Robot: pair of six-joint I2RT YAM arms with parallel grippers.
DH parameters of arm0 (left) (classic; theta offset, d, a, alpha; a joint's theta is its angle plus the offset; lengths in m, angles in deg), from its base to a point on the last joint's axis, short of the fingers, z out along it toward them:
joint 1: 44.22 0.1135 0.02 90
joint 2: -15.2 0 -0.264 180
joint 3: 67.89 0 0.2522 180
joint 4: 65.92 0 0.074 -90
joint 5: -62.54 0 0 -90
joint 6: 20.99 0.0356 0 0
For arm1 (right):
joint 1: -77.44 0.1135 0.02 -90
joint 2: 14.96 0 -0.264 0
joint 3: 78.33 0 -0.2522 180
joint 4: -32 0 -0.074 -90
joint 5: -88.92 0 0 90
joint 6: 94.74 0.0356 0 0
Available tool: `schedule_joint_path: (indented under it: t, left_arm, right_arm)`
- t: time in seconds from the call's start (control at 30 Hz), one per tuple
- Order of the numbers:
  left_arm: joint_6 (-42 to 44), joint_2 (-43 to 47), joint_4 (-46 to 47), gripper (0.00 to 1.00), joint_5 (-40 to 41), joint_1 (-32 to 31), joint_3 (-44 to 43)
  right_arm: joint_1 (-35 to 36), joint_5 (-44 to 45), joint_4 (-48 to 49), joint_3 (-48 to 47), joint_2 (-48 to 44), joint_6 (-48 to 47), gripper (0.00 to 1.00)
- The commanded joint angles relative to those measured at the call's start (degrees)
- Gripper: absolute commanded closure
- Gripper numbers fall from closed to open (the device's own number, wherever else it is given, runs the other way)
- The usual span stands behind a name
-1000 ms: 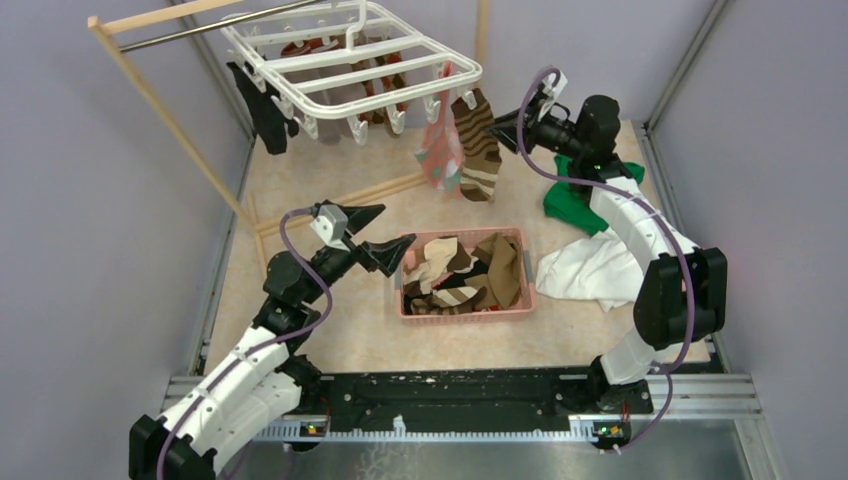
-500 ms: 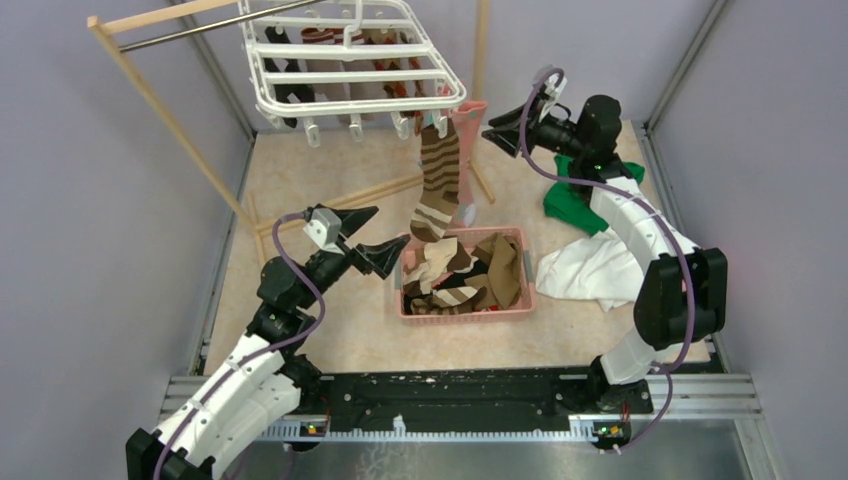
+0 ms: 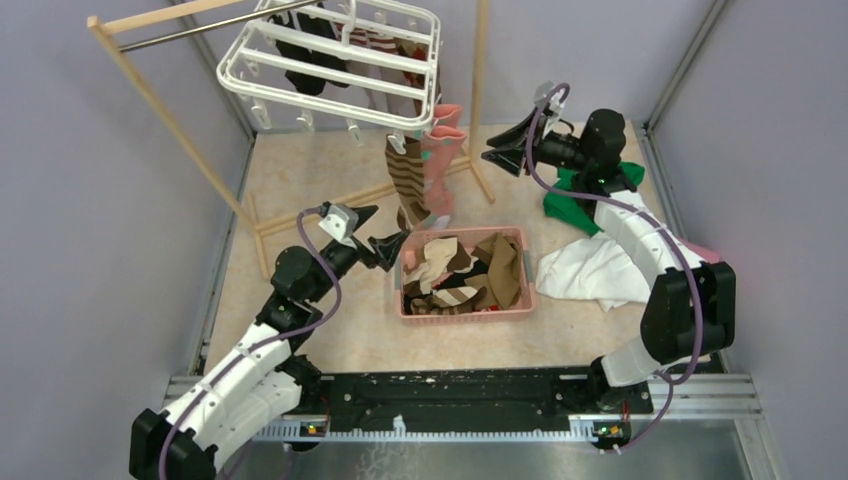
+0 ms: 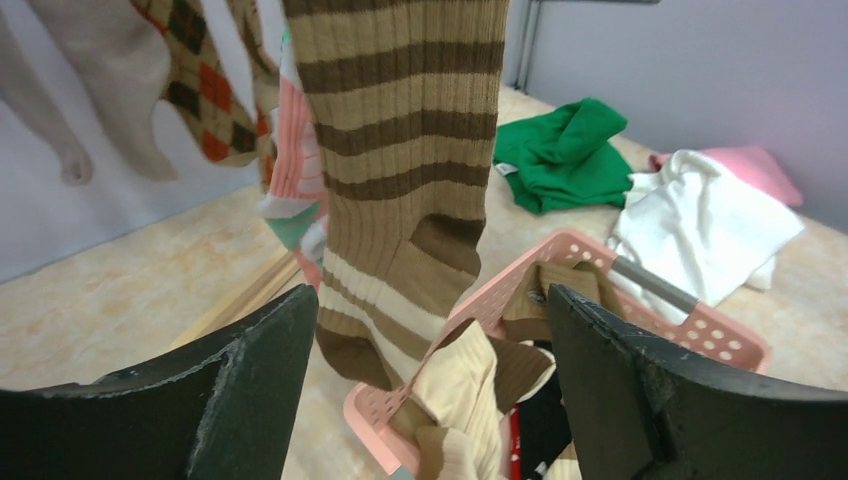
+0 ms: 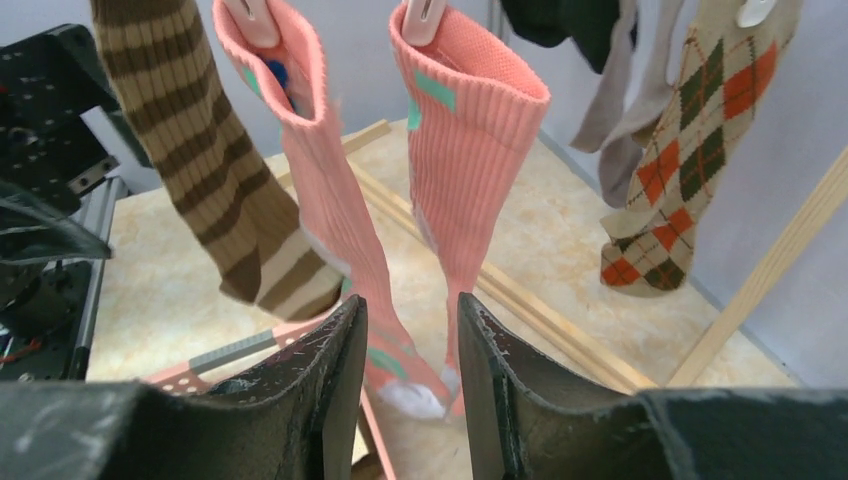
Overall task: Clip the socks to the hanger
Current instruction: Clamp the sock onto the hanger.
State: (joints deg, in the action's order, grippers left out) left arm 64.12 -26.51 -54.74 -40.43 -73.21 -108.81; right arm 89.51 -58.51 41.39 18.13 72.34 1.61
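Note:
The white hanger [image 3: 300,62] hangs tilted from the rod at the back. Clipped at its near edge are a brown-cream striped sock [image 3: 405,185] and two pink socks [image 3: 440,160]; darker socks hang behind them. In the left wrist view the striped sock [image 4: 400,150] dangles just beyond my open, empty left gripper [image 4: 432,330], over the basket's corner. My left gripper [image 3: 382,238] sits at the basket's left end. My right gripper [image 3: 497,152] is right of the pink socks [image 5: 460,150], its jaws a narrow gap apart and empty [image 5: 410,315]. An argyle sock [image 5: 690,150] hangs farther back.
The pink basket [image 3: 465,315] in the middle holds several loose socks. Green [image 3: 570,205], white [image 3: 590,270] and pink [image 4: 750,165] cloths lie right of it. The wooden rack's sloping bar [image 3: 160,110] and upright post [image 3: 478,90] frame the hanger; grey walls close in both sides.
The hanger has swung and tilted left, carrying the striped and pink socks with it. My right gripper's jaws have parted a little. My left gripper has dropped closer to the basket.

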Motion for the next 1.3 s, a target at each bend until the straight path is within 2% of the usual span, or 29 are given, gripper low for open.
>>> schedule_joint_path:
  t: [0.0, 0.23, 0.33, 0.63, 0.73, 0.83, 0.9, 1.03, 1.13, 1.27]
  left_arm:
    - [5.05, -3.18, 2.77, 0.13, 1.16, 0.04, -2.9]
    - [6.78, -10.58, 6.28, 0.23, -0.75, 1.03, -5.81]
    - [6.39, -12.86, 7.82, 0.24, -2.12, 1.29, -6.54]
    - [5.17, -13.79, 8.37, 0.24, -3.88, 1.57, -6.93]
    - [4.97, -12.64, 7.87, 0.23, -3.41, 1.6, -6.21]
    - [4.97, -11.29, 6.76, 0.2, -2.96, 1.74, -5.58]
    - [4.97, -10.09, 5.56, 0.17, -2.72, 1.7, -5.25]
    - [2.87, -6.01, 1.59, 0.08, -1.93, 1.72, -4.36]
    - [1.91, -2.27, -2.51, 0.02, -0.95, 1.68, -3.56]
    - [0.85, 3.52, -10.13, 0.01, 0.23, 1.66, -3.38]
  right_arm:
    - [-0.65, -3.39, 2.99, 1.13, -3.72, 1.45, 0.61]
    - [-0.64, -6.91, 4.73, 6.0, -5.87, 2.0, 0.61]
    - [-0.65, -7.57, 3.47, 8.16, -7.44, -0.13, 0.61]
    - [-0.33, -9.59, -6.22, 11.19, -10.85, -13.12, 0.59]
    - [0.42, -11.63, -9.48, 12.35, -11.17, -18.88, 0.56]
    - [1.83, -13.03, -17.46, 12.39, -11.14, -28.7, 0.52]
    - [2.58, -13.96, -27.59, 11.42, -10.55, -37.44, 0.51]
    - [2.78, -17.87, -47.71, 10.16, -8.61, -63.28, 0.5]
    - [3.05, -19.83, -56.58, 9.78, -7.2, -72.81, 0.52]
    - [6.44, -19.24, -67.28, 8.1, -5.07, -80.12, 0.56]
